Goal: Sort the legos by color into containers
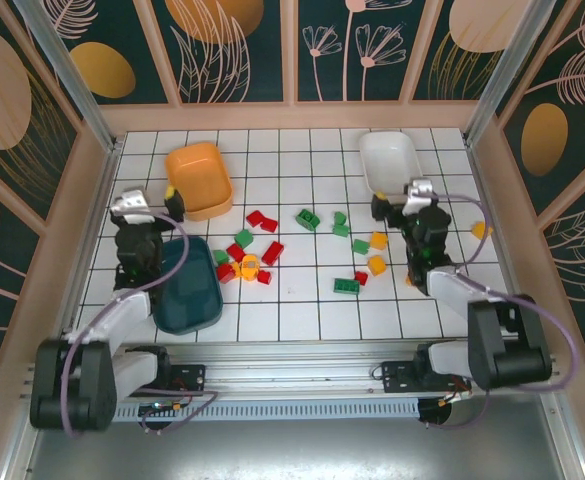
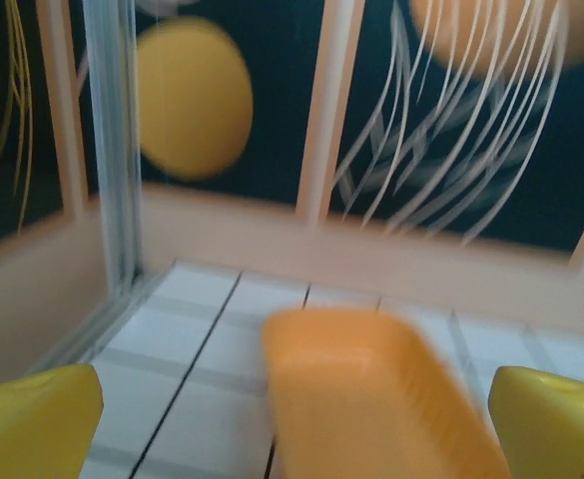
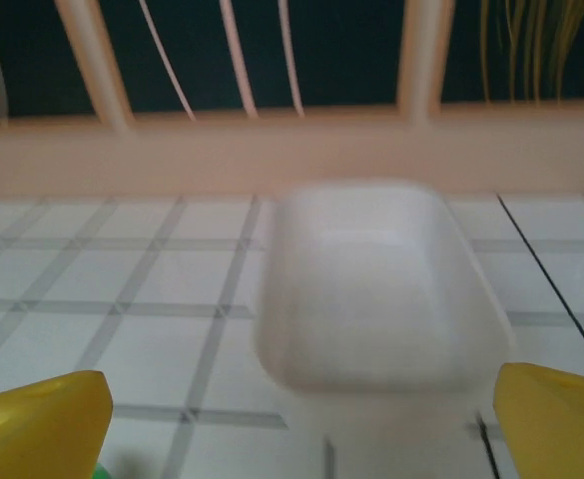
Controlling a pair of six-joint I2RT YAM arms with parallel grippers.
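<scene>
Yellow fingertips (image 2: 32,419) at the near corners of the left wrist view, set wide with nothing between; likewise wide and empty on the right pincer (image 1: 400,200). Found the left pincer (image 1: 154,208) just near the orange tub (image 1: 198,180), facing it, and the right pincer just near the white tub (image 1: 389,160). Judged either tub unlikely to get shoved by any level forward push from there. Saw the legos (image 1: 272,252) loose across the middle of the bench (image 1: 302,310), right of and nearer than the left pincer, left of and nearer than the right pincer. Noted red and orange-yellow bricks bunched beside the teal tub (image 1: 187,290); judged a wide grab there apt to take two colours or scatter neighbours. Spotted one orange-yellow brick (image 1: 481,230) apart, right of the right pincer, easy to miss.
</scene>
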